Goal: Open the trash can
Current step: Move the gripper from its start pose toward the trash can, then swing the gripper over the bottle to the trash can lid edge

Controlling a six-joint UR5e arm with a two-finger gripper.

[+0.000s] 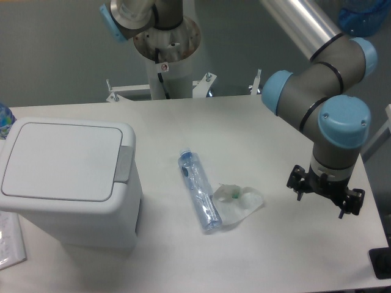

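White trash can [70, 183] sits at the left end of the desk [269, 134], close to the front edge, lid [61, 160] flat and shut, grey push tab [125, 163] on the lid's right edge facing the middle of the desk. 1 crushed clear plastic bottle [198, 190] with a blue cap end lies on its side near the desk's centre, running front to back at a slant. A crumpled clear plastic wrapper [239, 202] with a green bit inside touches the bottle's lower right side. Gripper [325, 193] hangs over the right side of the desk, well apart from the can, holding nothing (fingers spread wide open). Edge of a paper sheet [11, 241] shows at the front-left corner.
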